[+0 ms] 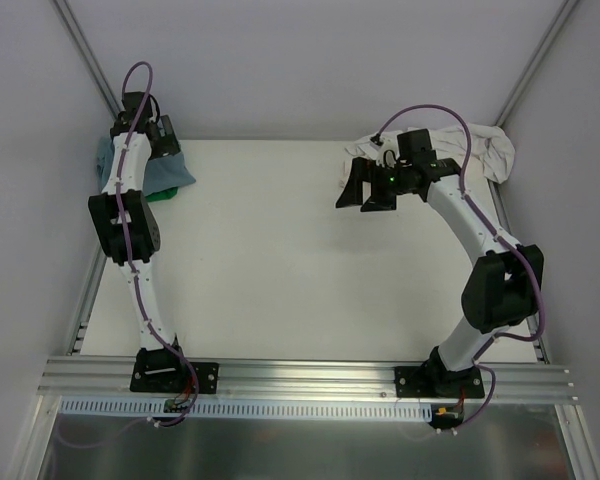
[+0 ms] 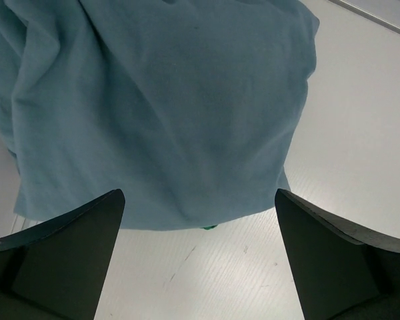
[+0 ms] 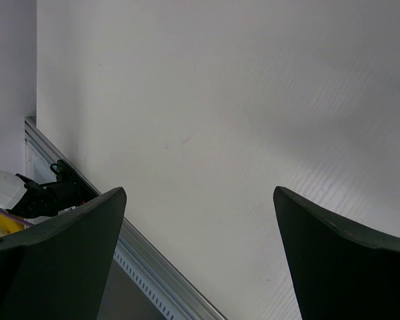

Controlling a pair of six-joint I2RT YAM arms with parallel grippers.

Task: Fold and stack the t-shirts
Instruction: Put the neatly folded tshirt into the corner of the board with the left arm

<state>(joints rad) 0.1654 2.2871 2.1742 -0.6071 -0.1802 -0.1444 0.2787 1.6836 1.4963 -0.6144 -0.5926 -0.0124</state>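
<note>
The white worktop (image 1: 280, 260) carries everything. The cream t-shirt (image 1: 492, 150) lies crumpled at its 1 o'clock corner (partly behind the right arm). The slate-blue t-shirt (image 2: 160, 113) lies at the 10 o'clock corner, and a sliver of the green t-shirt (image 2: 210, 227) peeks from under its near edge. The left fingers (image 2: 60, 260) hang spread wide above the blue cloth, grasping nothing. The right fingers (image 3: 340, 260) are likewise released, over bare worktop toward 1 o'clock, apart from the cream shirt.
</note>
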